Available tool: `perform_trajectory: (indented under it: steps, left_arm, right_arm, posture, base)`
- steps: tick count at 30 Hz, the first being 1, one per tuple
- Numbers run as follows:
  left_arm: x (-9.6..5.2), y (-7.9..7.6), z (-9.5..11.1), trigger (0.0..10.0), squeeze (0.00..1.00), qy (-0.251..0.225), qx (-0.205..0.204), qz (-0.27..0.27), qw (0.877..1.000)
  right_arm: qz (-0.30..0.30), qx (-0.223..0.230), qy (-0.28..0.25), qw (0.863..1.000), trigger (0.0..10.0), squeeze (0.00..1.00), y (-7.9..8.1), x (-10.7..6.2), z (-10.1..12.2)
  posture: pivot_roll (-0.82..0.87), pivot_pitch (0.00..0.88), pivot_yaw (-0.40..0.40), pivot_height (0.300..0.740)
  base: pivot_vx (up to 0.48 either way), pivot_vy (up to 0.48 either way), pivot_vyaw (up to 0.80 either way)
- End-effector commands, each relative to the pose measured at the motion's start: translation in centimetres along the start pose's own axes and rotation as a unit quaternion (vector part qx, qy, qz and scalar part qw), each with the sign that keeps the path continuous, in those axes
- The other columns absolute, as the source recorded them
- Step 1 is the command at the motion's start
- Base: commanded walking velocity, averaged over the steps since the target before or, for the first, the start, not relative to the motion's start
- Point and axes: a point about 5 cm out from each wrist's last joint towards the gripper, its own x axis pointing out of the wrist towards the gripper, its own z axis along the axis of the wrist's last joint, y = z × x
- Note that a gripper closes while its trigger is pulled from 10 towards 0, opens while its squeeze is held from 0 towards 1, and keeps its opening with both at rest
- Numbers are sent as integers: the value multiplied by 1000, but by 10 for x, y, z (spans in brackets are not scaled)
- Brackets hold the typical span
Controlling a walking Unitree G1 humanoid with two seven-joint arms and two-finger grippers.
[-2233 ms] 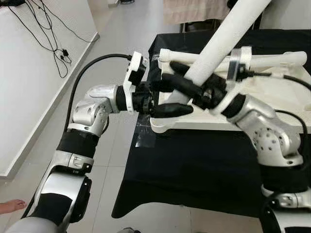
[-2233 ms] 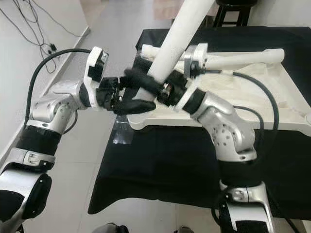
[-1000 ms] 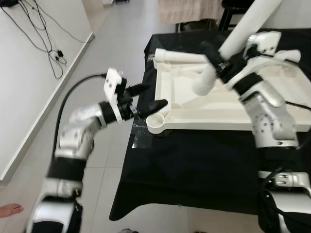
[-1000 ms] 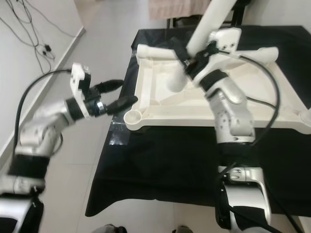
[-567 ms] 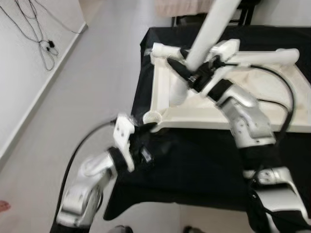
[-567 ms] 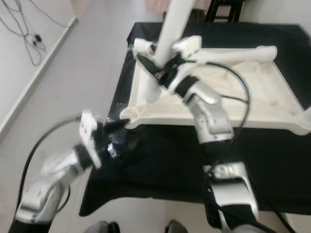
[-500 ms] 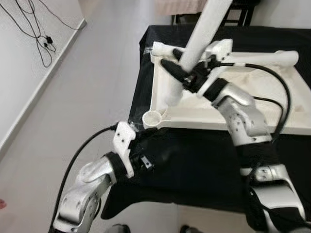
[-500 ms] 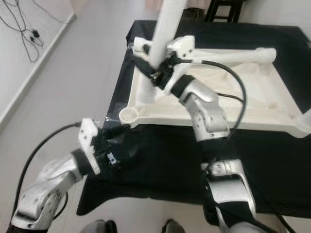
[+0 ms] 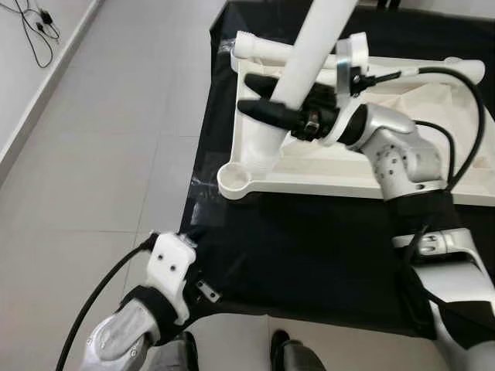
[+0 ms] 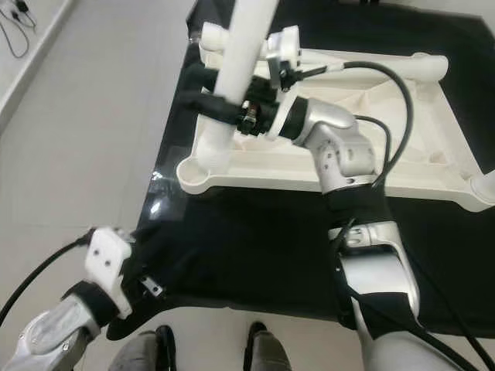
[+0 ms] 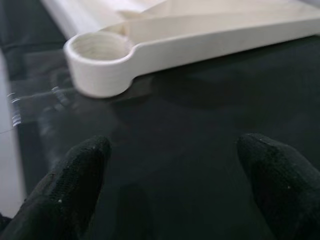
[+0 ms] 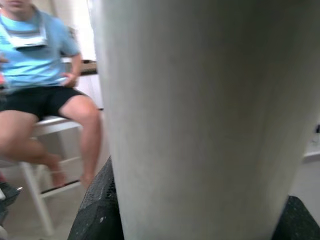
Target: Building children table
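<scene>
Grey floor tiles (image 9: 93,154) run along the left, and a black cloth (image 9: 309,255) covers the counter where the upturned white table top (image 9: 340,166) lies. Low on the left, the left gripper (image 11: 170,190) hovers over the cloth near the counter's edge, its jaws spread and empty, aimed at the round corner socket (image 9: 236,179); a second ago it was up beside that socket, so it has dropped clear, probably to leave room there. Further right, the right gripper (image 9: 282,116) has its jaws clenched on the white table leg (image 9: 309,54), held tilted with the lower end inside the frame just behind the socket, likely so it can be steered in. Compared with before, the leg's end sits closer to that corner. Behind it, a person (image 12: 35,85) sits on a white stool (image 12: 40,190).
</scene>
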Motion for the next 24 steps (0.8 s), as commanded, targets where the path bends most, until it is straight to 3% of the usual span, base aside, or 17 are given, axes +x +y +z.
perform_trajectory:
  steps: [1, 7, 13, 19, 24]
  left_arm:
    - [-3, 2, 1, 10000, 0, 7, 28, 26, 999]
    - [-6, 8, -6, 10000, 0, 40, 33, 80, 995]
    - [-8, 8, -6, 10000, 0, 43, 41, 92, 994]
    - [-6, 5, -7, 10000, 0, 40, 45, 87, 994]
    - [-7, 5, -15, 10000, 0, 34, -8, 86, 996]
  right_arm:
    - [-11, -13, -7, 1000, 10000, 0, -1, 10, 3]
    - [-10, -12, -24, 1000, 10000, 0, -3, 14, 4]
    - [-14, -16, -22, 1000, 10000, 0, -3, 14, 2]
    - [-28, -32, -16, 999, 10000, 0, -3, 15, -1]
    - [-20, -47, -2, 999, 10000, 0, 0, 17, -7]
  posture:
    - [112, 358, -48, 740]
    - [118, 360, -43, 740]
    - [119, 354, -45, 740]
    - [113, 336, -40, 740]
    - [123, 329, -43, 740]
  base:
    - [0, 0, 0]
    - [0, 79, 0]
    - [0, 477, 0]
    - [0, 0, 0]
    - [0, 0, 0]
